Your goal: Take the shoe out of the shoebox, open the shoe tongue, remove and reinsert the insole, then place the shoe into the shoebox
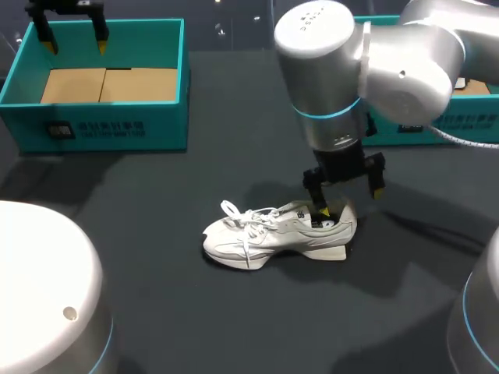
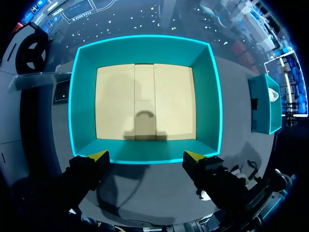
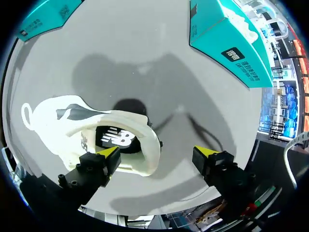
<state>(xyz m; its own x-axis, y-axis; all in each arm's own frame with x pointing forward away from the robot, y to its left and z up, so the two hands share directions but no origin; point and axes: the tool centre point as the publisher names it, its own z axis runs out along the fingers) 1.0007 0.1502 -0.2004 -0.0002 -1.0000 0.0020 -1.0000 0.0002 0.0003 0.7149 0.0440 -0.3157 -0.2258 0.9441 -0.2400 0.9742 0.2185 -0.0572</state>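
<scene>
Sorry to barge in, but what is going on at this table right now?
The white shoe rests on the table, outside the teal shoebox. The right gripper, open, is at its heel: one finger over the opening, the other beside the shoe. The left gripper hangs open above the empty shoebox.

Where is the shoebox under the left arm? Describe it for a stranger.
Two teal boxes stand along the far edge of the dark table. The shoebox is the far-left one, under the left arm, its jaws open. Unlike the other teal box, half hidden behind the right arm, it shows a bare brown cardboard floor.
</scene>
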